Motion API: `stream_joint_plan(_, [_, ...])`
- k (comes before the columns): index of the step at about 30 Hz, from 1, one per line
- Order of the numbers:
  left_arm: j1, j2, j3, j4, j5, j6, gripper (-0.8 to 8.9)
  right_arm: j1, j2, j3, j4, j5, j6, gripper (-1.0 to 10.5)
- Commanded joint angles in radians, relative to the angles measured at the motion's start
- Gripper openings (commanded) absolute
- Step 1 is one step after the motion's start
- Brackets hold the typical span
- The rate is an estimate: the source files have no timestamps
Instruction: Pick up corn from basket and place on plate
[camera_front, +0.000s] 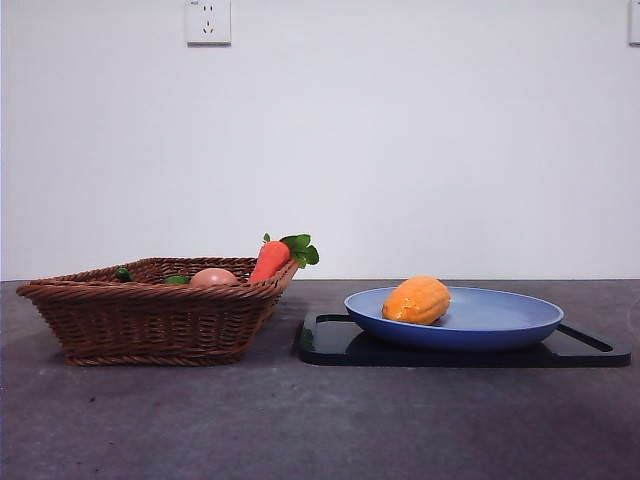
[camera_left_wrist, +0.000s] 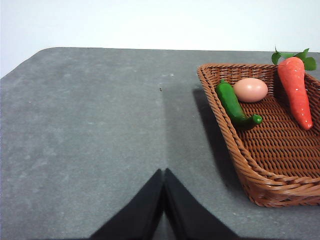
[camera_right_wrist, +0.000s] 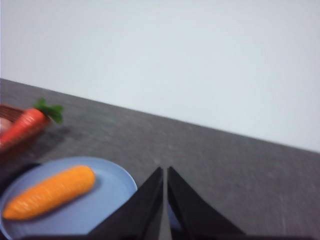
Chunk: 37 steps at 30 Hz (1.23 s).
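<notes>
Corn (camera_front: 417, 300) lies on the light-blue plate (camera_front: 500, 318), on its side, long axis running across the plate, toward the plate edge nearest the basket (camera_front: 150, 320). Task looks finished as things lie: nothing yellow-orange left in the basket.

Right gripper (camera_right_wrist: 165, 172) is the nearer one: fingers pressed together, empty, hanging above the plate's rim with the corn off to one side, apart from the tips. Any coming move is likely only a pull-away, and the corn sits clear of the fingers' line.

Left gripper (camera_left_wrist: 164, 172) has fingers pressed together too, empty, over bare gray surface (camera_left_wrist: 90, 125) beside the basket, not touching it.

Neither arm shows in the front view.

Materials and shapes:
- Corn: stubby oval, ridged lengthwise rows, glossy plastic look.
- Plate: smooth, matte, round, shallow; rests on a flat black rectangular tray (camera_front: 590, 350) with a handle slot.
- Basket: brown woven wicker, sloping sides, wide rim. Holds 3 things: orange-red carrot (camera_left_wrist: 296, 90) with green leaves leaning on the rim, smooth pinkish egg-shaped item (camera_left_wrist: 250, 89), green pepper (camera_left_wrist: 232, 102) touching it.
- Surface: dull gray, slightly mottled.
- White wall behind with a socket (camera_front: 208, 21).
</notes>
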<state>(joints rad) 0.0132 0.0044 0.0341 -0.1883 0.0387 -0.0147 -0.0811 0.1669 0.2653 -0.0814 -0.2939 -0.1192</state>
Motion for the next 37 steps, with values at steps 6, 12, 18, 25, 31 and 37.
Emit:
stream_joint_plan(6, [0.002,-0.002,-0.019,-0.022,0.002,-0.002,0.04,0.048,-0.112,-0.153,0.038,0.129,0.063,0.0])
stream_joint_plan(12, [0.002,-0.002,-0.019,-0.022,0.002,-0.002,0.04,0.069,-0.161,-0.223,0.036,0.142,0.067,0.0])
stream_joint_plan(18, [0.002,-0.002,-0.019,-0.022,0.002,-0.002,0.04,0.090,-0.163,-0.253,-0.011,0.140,0.068,0.0])
stream_joint_plan(25, [0.002,-0.002,-0.019,-0.022,0.002,-0.002,0.04,0.093,-0.163,-0.253,-0.095,0.142,0.067,0.0])
stream_joint_plan(31, [0.002,-0.002,-0.019,-0.022,0.002,-0.002,0.04,0.093,-0.163,-0.253,-0.090,0.141,0.067,0.0])
stream_joint_plan(37, [0.002,-0.002,-0.019,-0.022,0.002,-0.002,0.04,0.093,-0.163,-0.252,-0.074,0.141,0.067,0.0])
